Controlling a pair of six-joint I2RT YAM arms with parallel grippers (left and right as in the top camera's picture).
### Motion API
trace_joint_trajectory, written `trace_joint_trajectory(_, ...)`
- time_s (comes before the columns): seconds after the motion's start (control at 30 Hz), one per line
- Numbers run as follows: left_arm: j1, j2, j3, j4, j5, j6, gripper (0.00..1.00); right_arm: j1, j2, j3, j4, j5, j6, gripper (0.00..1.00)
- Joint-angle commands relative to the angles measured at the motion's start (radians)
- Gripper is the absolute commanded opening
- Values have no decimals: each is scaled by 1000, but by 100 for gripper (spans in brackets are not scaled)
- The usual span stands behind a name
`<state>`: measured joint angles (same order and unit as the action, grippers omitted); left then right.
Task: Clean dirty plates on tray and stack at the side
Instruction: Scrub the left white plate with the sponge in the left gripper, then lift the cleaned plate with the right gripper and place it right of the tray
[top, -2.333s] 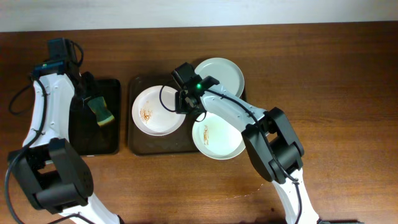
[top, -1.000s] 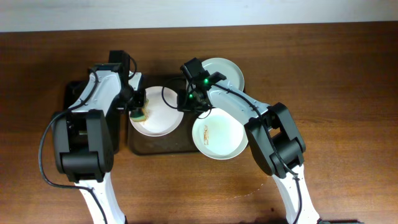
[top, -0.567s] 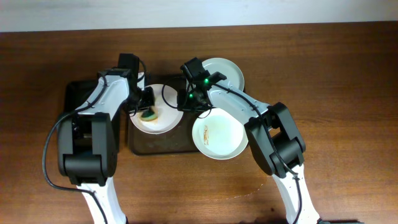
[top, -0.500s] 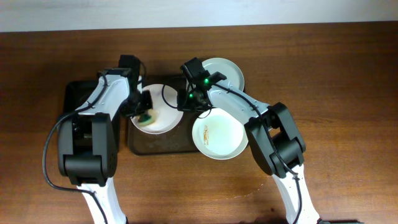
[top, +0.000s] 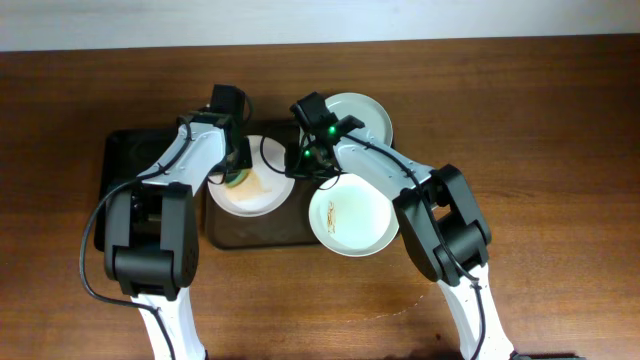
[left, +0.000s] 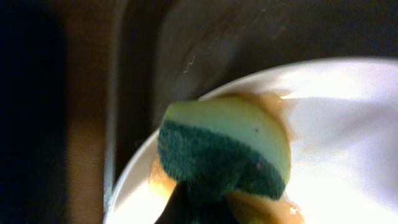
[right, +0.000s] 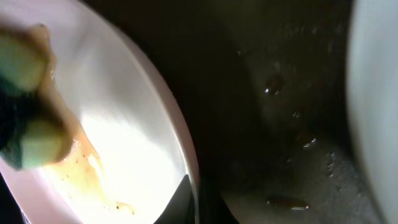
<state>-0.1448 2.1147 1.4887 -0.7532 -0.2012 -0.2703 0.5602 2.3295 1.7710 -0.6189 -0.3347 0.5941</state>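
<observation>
A white dirty plate (top: 262, 195) lies on the left of the dark tray (top: 290, 232), smeared with orange sauce. My left gripper (top: 237, 172) is shut on a yellow and green sponge (left: 224, 146), which presses on the plate's (left: 348, 124) upper left part. From the right, my right gripper (top: 303, 170) is shut on that plate's rim (right: 189, 168). The right wrist view also has the sponge (right: 25, 124) at its left edge. A second stained plate (top: 350, 220) overhangs the tray's front right. A third, pale plate (top: 358, 118) sits at the back right.
A black empty tray (top: 130, 185) lies left of the main tray on the brown wooden table (top: 540, 180). Both arms reach in over the tray's back half. Wet droplets spot the tray floor (right: 280, 93).
The left gripper has carried the sponge from the black left tray in over the plate, rubbing back and forth; the sauce is smeared wider. The right gripper has stayed on the rim.
</observation>
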Motion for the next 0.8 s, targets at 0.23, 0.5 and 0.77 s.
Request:
trace_joint_trajectory(0.23,16,40,-29,-84,560,306,1,0,20,10,-5,-6,-11,4)
trace_joint_trajectory(0.5,37,37,35,32,224,-26,1,0,20,8,-9,-6,-14,4)
trace_joint_trajectory(0.77,203,4,423,-415,192,23,1,0,15,20,-19,-6,-14,4)
